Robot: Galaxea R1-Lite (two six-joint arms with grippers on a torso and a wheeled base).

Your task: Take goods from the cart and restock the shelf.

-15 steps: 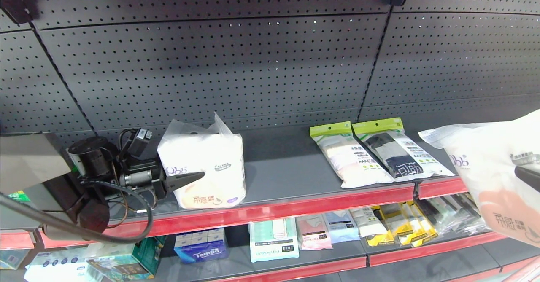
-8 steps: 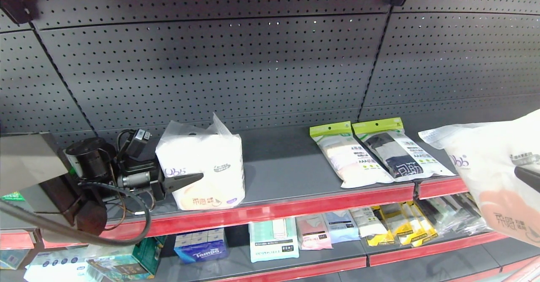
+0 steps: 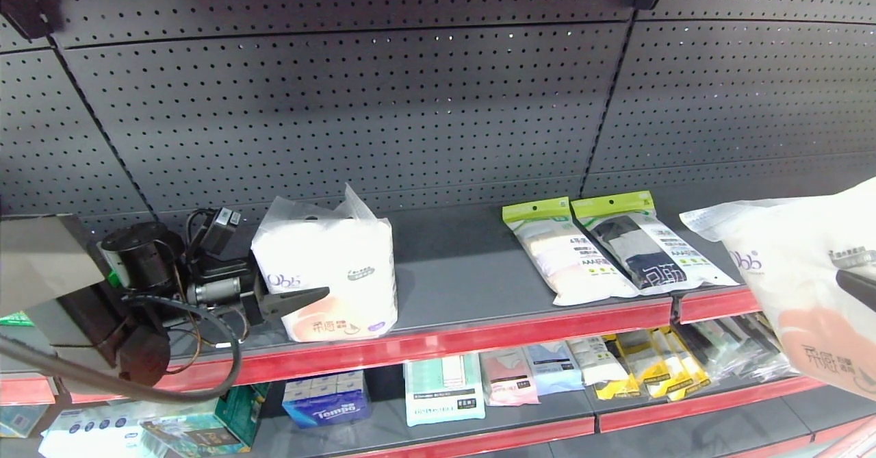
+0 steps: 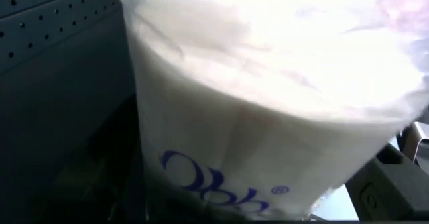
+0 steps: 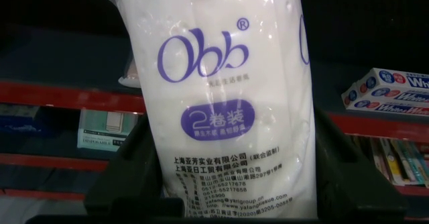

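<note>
Head view, right jaws pinching raised tissue pack (image 3: 794, 266) before shelf edge (image 3: 479, 340), left jaws at shelved pack (image 3: 342, 259), grip unclear.

White tissue pack (image 4: 268, 110) close up, pegboard (image 4: 53, 16) behind.

Shelf pack (image 3: 328, 266): blurred in the left wrist view (image 4: 268, 117), where the picture's edges cut off its top and bottom.
Left gripper (image 3: 294, 300): far side hidden behind the shelf pack; grip state cannot be determined.
Held pack (image 3: 807, 287): cut off by the head view's right edge; top and bottom are cut off in the right wrist view (image 5: 228, 103).
Right gripper (image 5: 231, 123): fingers (image 5: 127, 163) dark and cut off by the lower edge.
Lower-shelf goods (image 3: 445, 389): upper parts hidden behind the red shelf lip (image 3: 445, 341); print too small to tell.
Corner boxes (image 3: 137, 430): cut off by the head view's bottom edge.
</note>
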